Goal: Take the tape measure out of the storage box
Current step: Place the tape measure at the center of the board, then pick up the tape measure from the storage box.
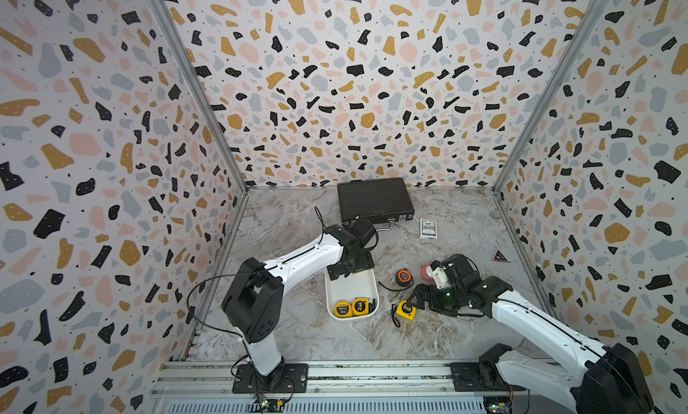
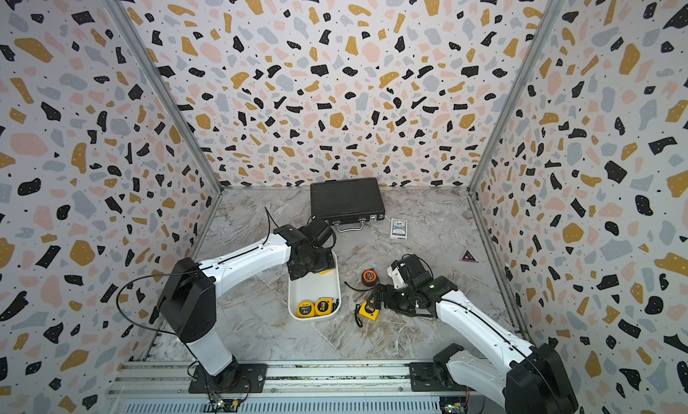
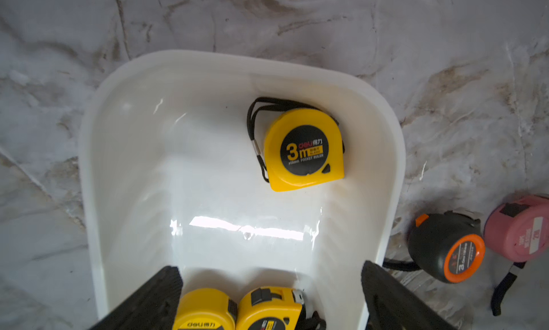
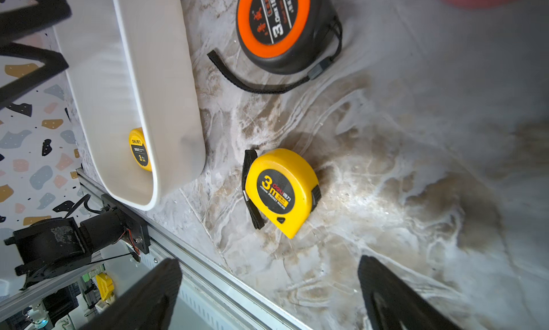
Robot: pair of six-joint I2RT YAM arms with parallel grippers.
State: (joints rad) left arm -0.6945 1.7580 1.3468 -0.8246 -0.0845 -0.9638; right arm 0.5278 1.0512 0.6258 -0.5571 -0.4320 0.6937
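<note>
Left gripper (image 3: pixel 269 269) and right gripper (image 4: pixel 269 261) hold nothing, fingers spread. Drop the left over the lone tape measure (image 3: pixel 303 149) in the storage box (image 3: pixel 208 57) — clear of its wall.

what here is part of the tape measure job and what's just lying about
Job: storage box; three yellow tape measures inside; yellow tape, orange tape and pink tape out beside it; open left pincer above it.
Lying about: black briefcase; card pack; small triangle.
</note>
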